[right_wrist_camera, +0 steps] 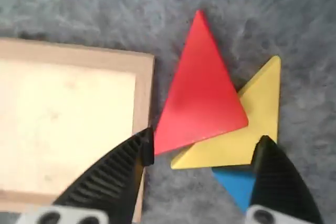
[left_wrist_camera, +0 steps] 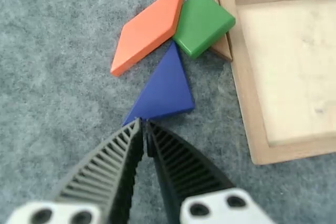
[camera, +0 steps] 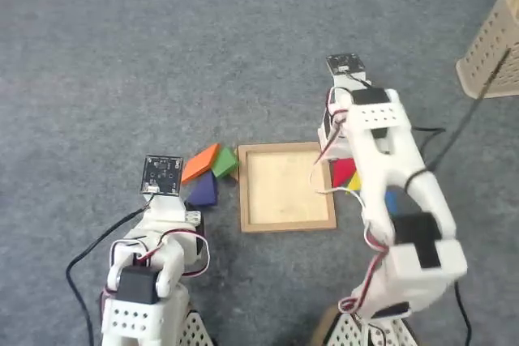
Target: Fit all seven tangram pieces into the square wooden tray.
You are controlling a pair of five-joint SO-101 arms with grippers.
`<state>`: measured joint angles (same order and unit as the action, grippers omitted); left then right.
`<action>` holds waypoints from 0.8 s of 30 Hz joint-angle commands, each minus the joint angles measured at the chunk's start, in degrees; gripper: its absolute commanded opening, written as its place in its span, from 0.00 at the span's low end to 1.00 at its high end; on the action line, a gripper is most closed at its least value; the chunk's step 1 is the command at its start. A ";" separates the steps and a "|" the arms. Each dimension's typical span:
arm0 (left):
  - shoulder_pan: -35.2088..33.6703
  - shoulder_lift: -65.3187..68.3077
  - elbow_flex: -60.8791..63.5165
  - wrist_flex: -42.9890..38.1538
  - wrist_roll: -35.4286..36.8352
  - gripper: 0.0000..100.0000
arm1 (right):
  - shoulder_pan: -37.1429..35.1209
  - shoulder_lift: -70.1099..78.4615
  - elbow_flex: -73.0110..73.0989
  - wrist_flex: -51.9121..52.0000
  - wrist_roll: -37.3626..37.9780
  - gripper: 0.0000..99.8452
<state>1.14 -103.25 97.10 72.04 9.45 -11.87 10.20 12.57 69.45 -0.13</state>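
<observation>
Wood tray (camera: 288, 225) sits mid-tabletop, nearer the arms' edge than the far edge, and is empty. None of the seven pieces is placed, so you are at the first pick.

Left of the tray:
- Green square (left_wrist_camera: 203, 22) partly covers a small brown triangle (left_wrist_camera: 223, 50) that touches the rim.
- Orange parallelogram (left_wrist_camera: 148, 27) abuts the square's outer side.
- Dark blue triangle (left_wrist_camera: 165, 90) has its apex where those two meet.

Right of the tray:
- Red triangle (right_wrist_camera: 199, 98) lies partly on the yellow triangle (right_wrist_camera: 252, 129).
- Light blue piece (right_wrist_camera: 236, 182) shows just on the near side of the yellow.

Left gripper (left_wrist_camera: 143, 124): fingers pressed together, tips at the dark blue triangle's corner, holding nothing.

Right gripper (right_wrist_camera: 205, 144): fingers spread wide above the red-yellow overlap, one tip by the tray rim, pinching nothing.

Judgement: the right arm looks better set. Next move calls for you to lower it and close across the red triangle, since that piece is on top. Expect the yellow one to drag along if the fingers catch its edge.
</observation>
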 commanded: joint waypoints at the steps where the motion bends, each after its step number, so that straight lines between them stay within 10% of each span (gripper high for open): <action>1: -0.18 -0.88 -0.48 0.26 -0.18 0.01 | 0.40 2.24 -5.45 -0.57 -2.90 0.30; 24: -0.18 -0.88 -0.48 0.26 -0.18 0.01 | 2.77 11.65 -5.80 -7.25 -2.81 0.15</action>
<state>1.14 -103.25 97.10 72.04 9.45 -9.23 20.48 8.26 63.65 -2.24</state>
